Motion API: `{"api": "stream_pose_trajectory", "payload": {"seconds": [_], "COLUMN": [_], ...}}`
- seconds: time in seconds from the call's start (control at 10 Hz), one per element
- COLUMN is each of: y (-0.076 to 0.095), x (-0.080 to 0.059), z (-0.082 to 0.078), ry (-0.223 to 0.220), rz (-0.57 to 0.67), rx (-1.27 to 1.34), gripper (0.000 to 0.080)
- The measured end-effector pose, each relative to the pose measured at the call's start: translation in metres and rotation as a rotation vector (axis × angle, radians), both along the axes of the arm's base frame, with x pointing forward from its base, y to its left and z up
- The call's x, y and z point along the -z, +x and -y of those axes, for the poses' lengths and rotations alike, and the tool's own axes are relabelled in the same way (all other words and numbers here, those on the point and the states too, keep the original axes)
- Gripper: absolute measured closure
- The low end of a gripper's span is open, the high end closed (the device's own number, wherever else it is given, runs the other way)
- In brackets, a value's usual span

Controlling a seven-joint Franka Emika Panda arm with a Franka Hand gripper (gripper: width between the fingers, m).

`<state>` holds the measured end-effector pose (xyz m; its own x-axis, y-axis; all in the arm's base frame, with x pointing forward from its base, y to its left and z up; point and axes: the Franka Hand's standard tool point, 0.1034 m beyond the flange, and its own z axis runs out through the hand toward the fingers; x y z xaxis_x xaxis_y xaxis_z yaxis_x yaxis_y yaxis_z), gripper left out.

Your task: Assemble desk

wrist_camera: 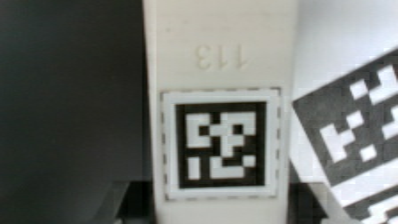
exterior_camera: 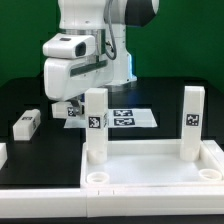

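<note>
Nearest the camera, the desk panel [exterior_camera: 150, 168] is laid flat at the near edge of the black table [exterior_camera: 40, 150], with its raised rim turned upward and a round socket [exterior_camera: 97, 176] seen in each near corner. On its far corners two legs are stood upright, the first leg [exterior_camera: 95, 125] toward the exterior view's left and the second leg [exterior_camera: 192, 122] toward its right, each marked with a square tag. Behind the first leg the arm is bent over, with the gripper [exterior_camera: 70, 108] pointed straight down close to the table. A third leg [wrist_camera: 217, 110], white and embossed with digits above its tag, is clasped between the partly closed fingers [wrist_camera: 128, 205], just beside the marker board [exterior_camera: 130, 118]. Whether it is lifted cannot be told. A fourth leg [exterior_camera: 27, 123] is laid well apart, toward the table edge at the exterior view's left.
</note>
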<state>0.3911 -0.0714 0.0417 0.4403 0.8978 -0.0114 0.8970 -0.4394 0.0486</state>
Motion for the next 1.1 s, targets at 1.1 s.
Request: {"api": "stream_pose_trajectory", "payload": {"seconds": [1.1], "y": [-0.002], "x": [0.0], "z": [-0.002], "ry": [-0.082], "rz": [-0.064], "rx": [-0.993], "gripper": [0.0515]}}
